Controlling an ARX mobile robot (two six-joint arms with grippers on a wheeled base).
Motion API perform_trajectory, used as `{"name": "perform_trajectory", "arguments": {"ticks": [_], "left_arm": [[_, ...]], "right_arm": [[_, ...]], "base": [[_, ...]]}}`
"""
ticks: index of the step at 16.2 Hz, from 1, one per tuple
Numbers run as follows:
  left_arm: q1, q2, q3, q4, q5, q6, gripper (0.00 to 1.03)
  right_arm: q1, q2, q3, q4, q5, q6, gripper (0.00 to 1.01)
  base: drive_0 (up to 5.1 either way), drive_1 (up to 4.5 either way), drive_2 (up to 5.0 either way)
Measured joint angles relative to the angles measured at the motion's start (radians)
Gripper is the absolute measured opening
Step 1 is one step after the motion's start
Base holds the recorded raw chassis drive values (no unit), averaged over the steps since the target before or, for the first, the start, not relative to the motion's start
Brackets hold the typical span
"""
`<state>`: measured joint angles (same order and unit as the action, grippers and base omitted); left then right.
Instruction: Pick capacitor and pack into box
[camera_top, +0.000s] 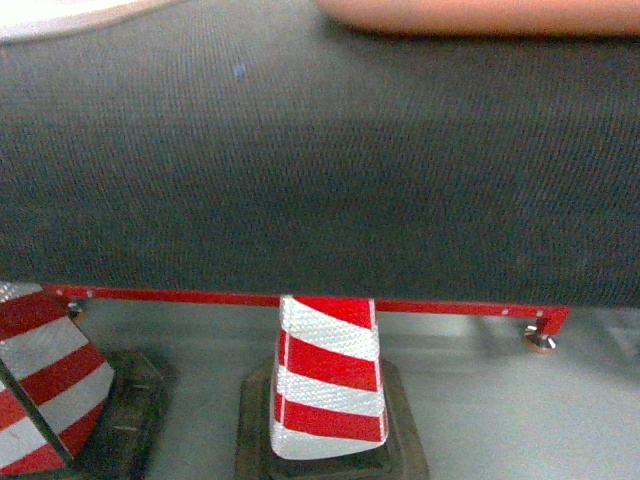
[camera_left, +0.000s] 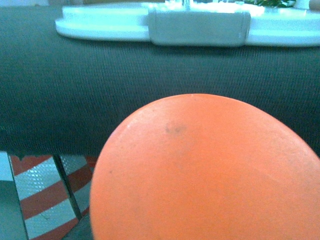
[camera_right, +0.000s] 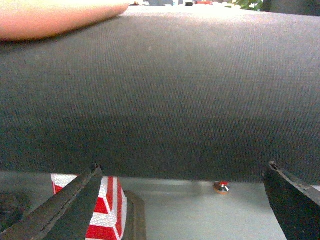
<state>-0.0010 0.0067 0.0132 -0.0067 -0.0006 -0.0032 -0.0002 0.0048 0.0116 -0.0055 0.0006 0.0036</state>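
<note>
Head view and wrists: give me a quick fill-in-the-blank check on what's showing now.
The floor cone is striped red and ____. The frame bar under the dark mat is ____. The white lid carries a latch coloured ____. The right gripper has jaws that stand ____.
Missing: white; red; grey; open.

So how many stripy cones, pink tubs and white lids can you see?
Stripy cones: 2
Pink tubs: 1
White lids: 1
Total: 4
</note>
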Motion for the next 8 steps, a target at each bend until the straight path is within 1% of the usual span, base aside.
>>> {"name": "perform_trajectory", "arguments": {"ticks": [8], "left_arm": [[0.0, 0.0, 0.0, 0.0, 0.0, 0.003, 0.44]], "right_arm": [[0.0, 0.0, 0.0, 0.001, 0.0, -0.002, 0.98]], "base": [[0.0, 0.0, 0.0]]}}
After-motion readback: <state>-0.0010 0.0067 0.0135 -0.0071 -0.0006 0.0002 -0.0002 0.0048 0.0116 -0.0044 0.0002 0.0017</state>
